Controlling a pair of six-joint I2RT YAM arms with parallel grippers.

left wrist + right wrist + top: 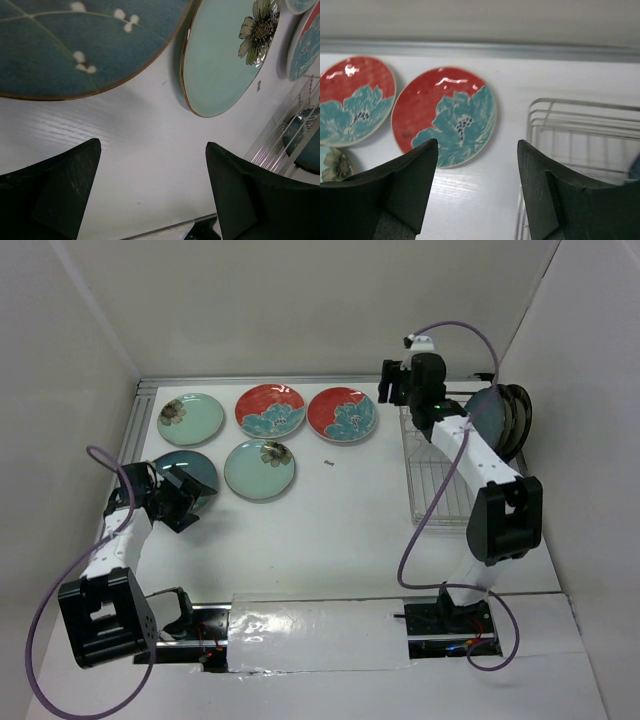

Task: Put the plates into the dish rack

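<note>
Five plates lie flat at the back left: two red ones (270,411) (342,414), two mint ones (190,418) (259,469) and a dark teal one (190,468). The wire dish rack (438,495) stands on the right, with dark plates (503,418) upright at its far end. My left gripper (180,502) hangs open at the near edge of the teal plate (75,45), with only table between its fingers (65,185). My right gripper (392,388) is open and empty above the gap between a red plate (445,117) and the rack's far left corner (580,130).
A small dark speck (328,462) lies on the table between the plates and the rack. White walls close in the back and both sides. A metal rail (300,380) runs along the table's far edge.
</note>
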